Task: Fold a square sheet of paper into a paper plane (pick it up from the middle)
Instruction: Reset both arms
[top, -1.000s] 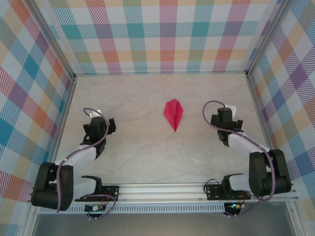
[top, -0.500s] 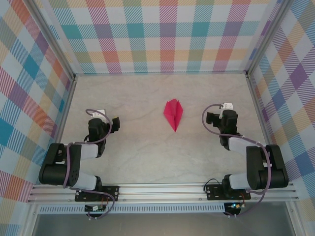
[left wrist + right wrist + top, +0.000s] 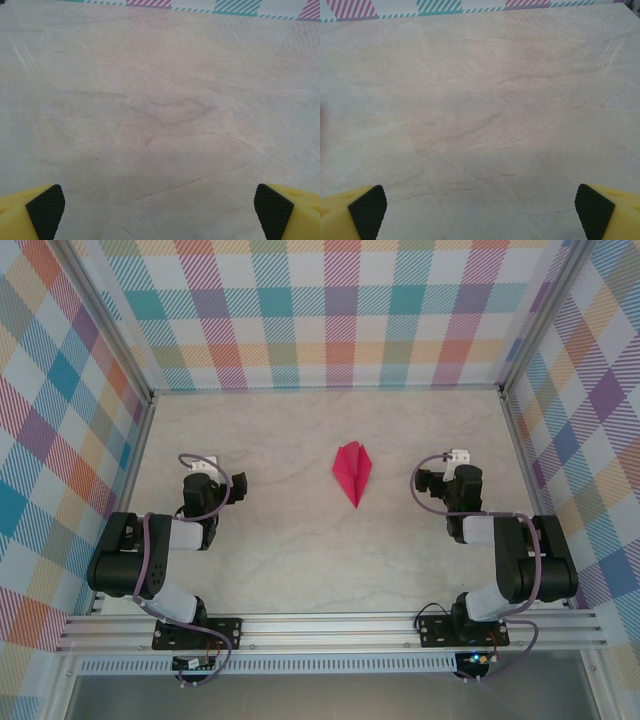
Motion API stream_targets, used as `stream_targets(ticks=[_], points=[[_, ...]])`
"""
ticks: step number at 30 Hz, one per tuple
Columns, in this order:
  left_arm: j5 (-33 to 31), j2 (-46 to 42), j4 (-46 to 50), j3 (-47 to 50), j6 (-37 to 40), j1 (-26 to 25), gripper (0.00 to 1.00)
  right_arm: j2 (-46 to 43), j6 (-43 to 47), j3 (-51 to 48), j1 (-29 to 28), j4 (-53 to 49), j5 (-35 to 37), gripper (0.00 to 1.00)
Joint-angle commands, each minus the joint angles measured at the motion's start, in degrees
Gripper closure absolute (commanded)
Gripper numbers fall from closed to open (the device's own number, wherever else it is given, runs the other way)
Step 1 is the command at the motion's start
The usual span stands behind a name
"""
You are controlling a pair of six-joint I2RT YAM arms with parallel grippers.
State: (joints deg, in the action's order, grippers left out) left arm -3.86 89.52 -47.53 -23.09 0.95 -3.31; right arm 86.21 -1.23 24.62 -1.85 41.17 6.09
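Top external view: the paper plane (image 3: 352,472) lies flat on the table (image 3: 280,550), roughly midway between the two arms and a little farther back than their tips, with its narrow tip pointing toward the arm bases. The left gripper (image 3: 234,486) and the right gripper (image 3: 422,483) both sit well apart from it and face inward. Each is spread wide and holds nothing: in the wrist views the black pads (image 3: 46,210) (image 3: 368,206) sit at the far corners, with bare tabletop between them. The fold looks done, so the main risk is disturbing it. The paper is thin and light and the table looks smooth, so a sweep of either arm toward the centre could send the plane skidding or turn it. A pinch landing on a wing instead of the centre crease would likely crumple it. The creases may also be soft enough for the wings to spring up. The table is pale and marble-patterned, with faint veins and no clutter. Checked walls (image 3: 340,310) in pastel colours close three sides, and a metal rail (image 3: 330,625) runs along the near edge.
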Motion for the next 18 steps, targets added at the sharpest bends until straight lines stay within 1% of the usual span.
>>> stream_targets(ticks=[1, 4, 18], points=[[-0.4, 0.3, 0.7, -0.9, 0.6, -0.3, 0.0, 0.4, -0.3, 0.0, 0.4, 2.9, -1.7, 0.0], [0.5, 0.3, 1.1, -1.1, 1.0, -0.3, 0.0, 0.4, -0.3, 0.0, 0.4, 3.0, -1.7, 0.0], [0.6, 0.5, 1.6, -1.4, 0.9, -0.3, 0.0, 0.4, -0.4, -0.1, 0.4, 3.1, -1.8, 0.0]])
